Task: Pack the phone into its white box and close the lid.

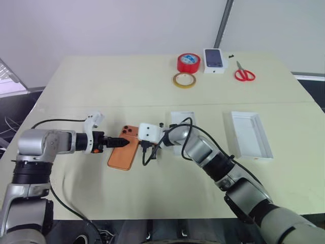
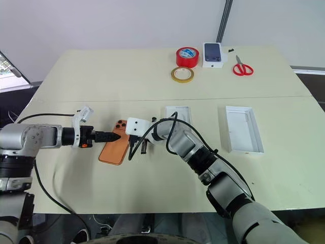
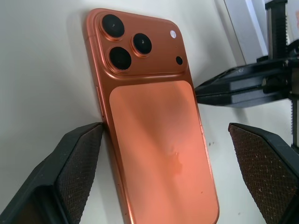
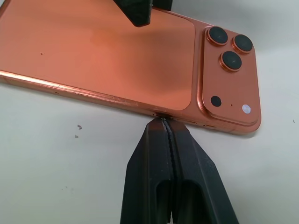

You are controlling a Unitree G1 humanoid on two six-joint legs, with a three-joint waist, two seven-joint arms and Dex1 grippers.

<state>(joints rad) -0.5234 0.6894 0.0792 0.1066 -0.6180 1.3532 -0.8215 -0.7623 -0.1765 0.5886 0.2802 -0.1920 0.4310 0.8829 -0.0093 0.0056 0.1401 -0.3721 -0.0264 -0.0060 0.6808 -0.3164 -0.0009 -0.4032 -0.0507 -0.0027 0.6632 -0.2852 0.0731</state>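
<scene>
I'm seeing the orange phone with dark lenses on the pale cream counter. Far edge: red tape roll, tan tape ring, red-handled scissors. White lid, black fingers.

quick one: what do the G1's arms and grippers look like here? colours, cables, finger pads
Both arms are silver-grey metal segments joined by black joints. The left gripper has black fingers, an orange spot and a white bracket behind them; its fingers carry dark knurled pads. The right gripper has slim black fingers below a white boxy housing. Black cables loop along each forearm.
</scene>
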